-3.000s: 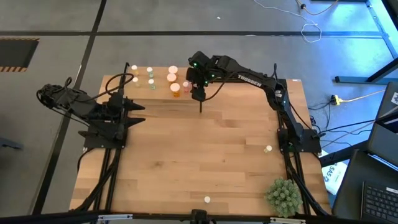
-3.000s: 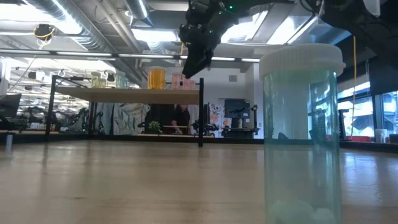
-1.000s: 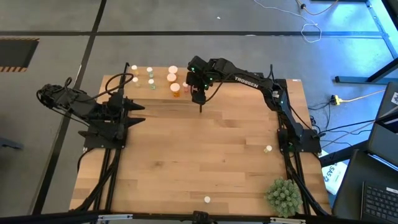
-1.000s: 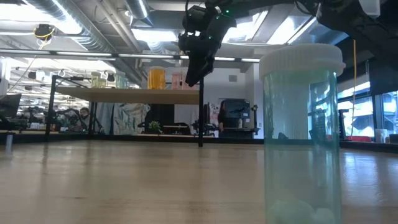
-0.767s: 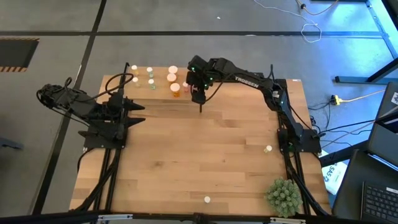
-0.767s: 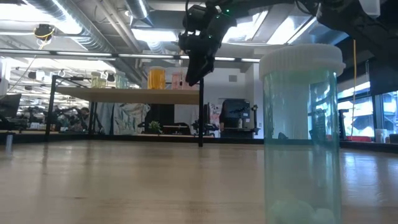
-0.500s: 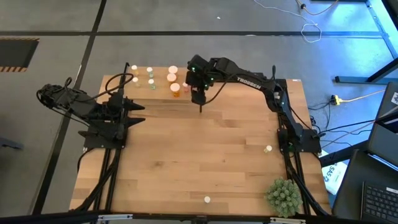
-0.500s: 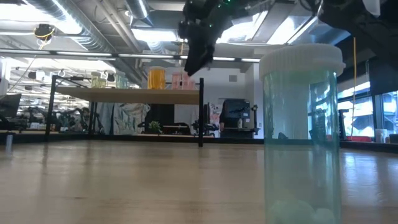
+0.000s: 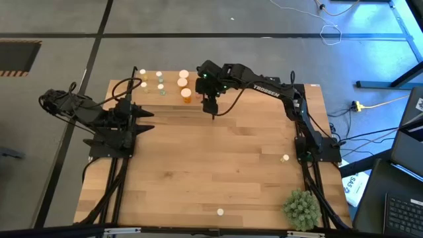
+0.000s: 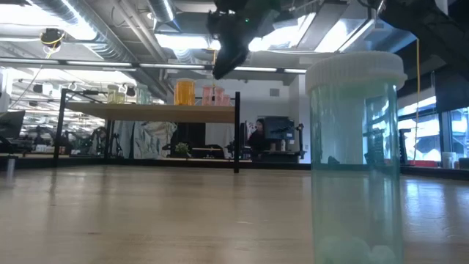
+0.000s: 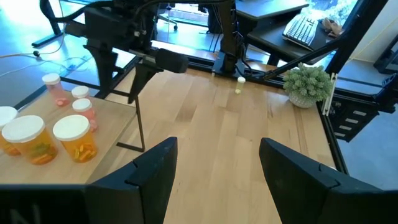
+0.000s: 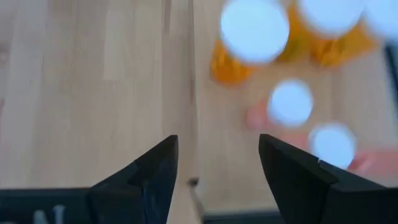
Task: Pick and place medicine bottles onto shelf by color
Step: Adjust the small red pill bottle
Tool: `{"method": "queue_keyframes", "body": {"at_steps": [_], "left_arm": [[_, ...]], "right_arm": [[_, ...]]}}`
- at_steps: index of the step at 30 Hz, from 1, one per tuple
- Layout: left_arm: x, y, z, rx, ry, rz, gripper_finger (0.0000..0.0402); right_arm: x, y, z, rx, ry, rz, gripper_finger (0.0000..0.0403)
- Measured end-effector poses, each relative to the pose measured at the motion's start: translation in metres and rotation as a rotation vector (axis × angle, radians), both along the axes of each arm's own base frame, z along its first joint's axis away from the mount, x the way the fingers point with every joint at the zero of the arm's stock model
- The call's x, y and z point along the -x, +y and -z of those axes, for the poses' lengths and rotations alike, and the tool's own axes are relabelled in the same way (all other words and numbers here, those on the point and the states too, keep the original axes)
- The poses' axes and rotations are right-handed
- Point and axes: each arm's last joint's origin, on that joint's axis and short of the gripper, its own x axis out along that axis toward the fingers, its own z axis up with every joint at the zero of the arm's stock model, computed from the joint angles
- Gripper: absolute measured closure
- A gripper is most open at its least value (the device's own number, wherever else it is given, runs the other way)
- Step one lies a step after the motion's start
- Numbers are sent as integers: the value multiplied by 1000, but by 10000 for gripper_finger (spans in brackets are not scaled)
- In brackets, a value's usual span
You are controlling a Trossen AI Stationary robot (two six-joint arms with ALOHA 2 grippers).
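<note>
From above, white lettering reading TROSSEN is showing on the right arm's forearm as it is reaching across the table's [image 9: 218, 165] far edge. The right gripper [image 9: 209, 98] is hanging over the near right corner of the shelf [image 9: 168, 99], just beside the orange medicine bottles [image 9: 186, 94] — its fingers are standing apart and holding nothing. The left gripper [image 9: 147, 112] is waiting at the table's left side, also spread and empty. Wide bare tabletop is lying between the arms; a stray white-capped bottle [image 9: 285, 158] is sitting near the right arm's base, another [image 9: 220, 212] at the near edge, and a spiky green plant [image 9: 301, 208] in the near right corner.

In the low view, a large pale green bottle [image 10: 357, 154] is standing close to the lens, and bottles are lining the raised shelf far across the open table.

The left wrist view is showing orange bottles [image 11: 73, 137] and reddish ones [image 11: 53, 88] on the shelf, open wood beyond.

The right wrist view is looking straight down past spread fingers [image 12: 155, 174] at blurred white caps [image 12: 254, 31] — no label is readable.
</note>
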Motion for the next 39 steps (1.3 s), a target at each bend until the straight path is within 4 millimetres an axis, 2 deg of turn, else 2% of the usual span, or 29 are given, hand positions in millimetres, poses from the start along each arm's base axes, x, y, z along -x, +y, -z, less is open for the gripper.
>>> {"method": "queue_keyframes", "body": {"at_steps": [7,18,39], "left_arm": [[0,0,0,0,0,0,178],[0,0,0,5,-1,-1,178],[0,0,0,4,0,-1,178]], "right_arm": [[-12,-6,-11,129,-151,-90,177],[-9,-36,9,107,-106,-49,177],[-20,-40,29,119,-87,-86,177]]}}
